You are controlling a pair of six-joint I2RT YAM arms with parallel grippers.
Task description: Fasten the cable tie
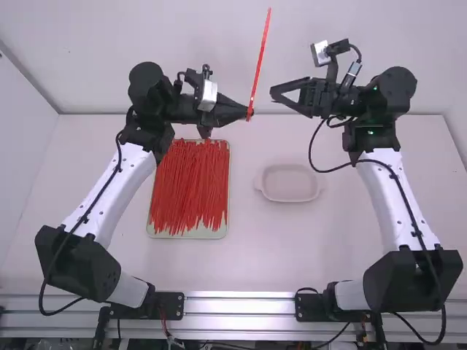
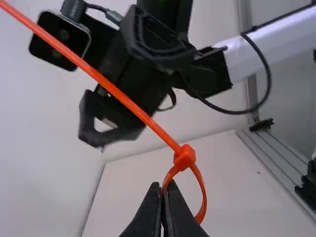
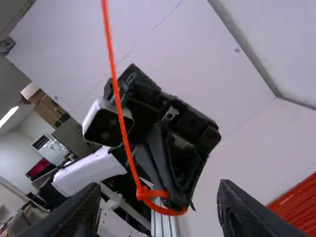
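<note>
An orange-red cable tie (image 1: 260, 60) stands nearly upright above the table's far side, its tail pointing up. At its lower end it forms a small closed loop (image 2: 190, 190) with the tail through the head (image 2: 184, 156). My left gripper (image 1: 246, 113) is shut on that loop, fingertips (image 2: 157, 195) pinched together. My right gripper (image 1: 281, 92) hangs just right of the tie, open and apart from it, with nothing between its fingers (image 3: 247, 212). In the right wrist view the tie (image 3: 116, 98) runs in front of the left gripper (image 3: 173, 148).
A tray (image 1: 223, 231) heaped with red cable ties (image 1: 191, 186) lies on the table under the left arm. A small white dish (image 1: 289, 183) sits to its right. Bare tabletop lies in front of both.
</note>
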